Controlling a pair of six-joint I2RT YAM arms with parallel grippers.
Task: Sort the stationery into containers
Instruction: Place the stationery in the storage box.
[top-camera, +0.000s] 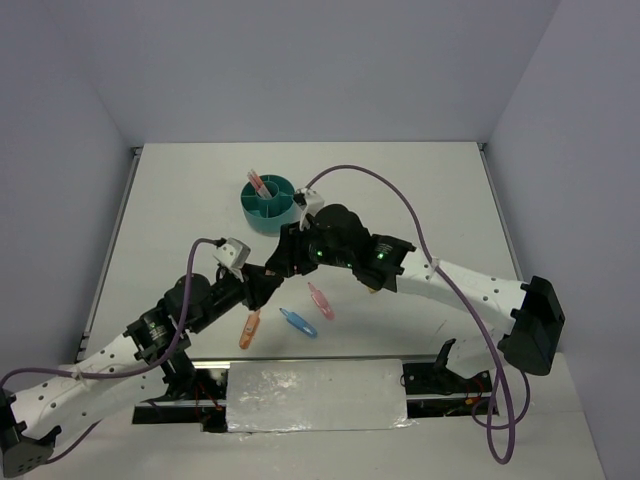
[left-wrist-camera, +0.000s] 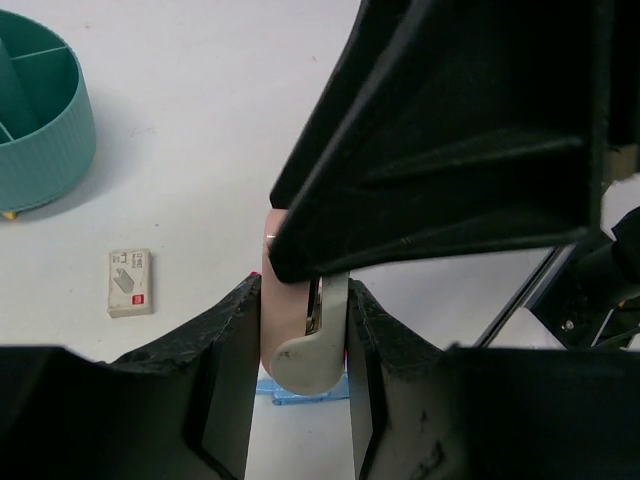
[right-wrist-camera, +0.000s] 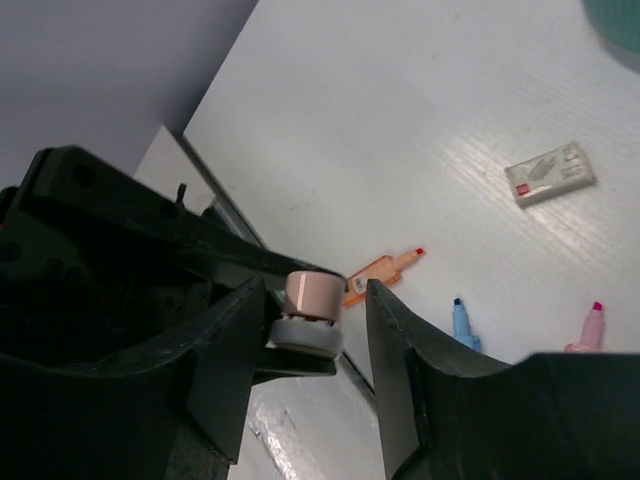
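My left gripper (left-wrist-camera: 300, 350) is shut on a pink pen (left-wrist-camera: 283, 290) with a pale clip, and holds it above the table. The two grippers meet in the top view, the left gripper (top-camera: 262, 283) just below the right gripper (top-camera: 283, 258). In the right wrist view the pen's pink end (right-wrist-camera: 312, 296) sits between the jaws of my right gripper (right-wrist-camera: 315, 330). The left jaw is close against it and a gap shows on the right side. The teal container (top-camera: 270, 202) stands behind, with pens (top-camera: 256, 183) upright in it.
On the table below lie an orange marker (top-camera: 249, 330), a blue marker (top-camera: 298, 322) and a pink marker (top-camera: 320, 301). A small white eraser block (right-wrist-camera: 549, 173) lies nearer the container (left-wrist-camera: 40, 130). A foil-wrapped plate (top-camera: 315, 395) covers the near edge.
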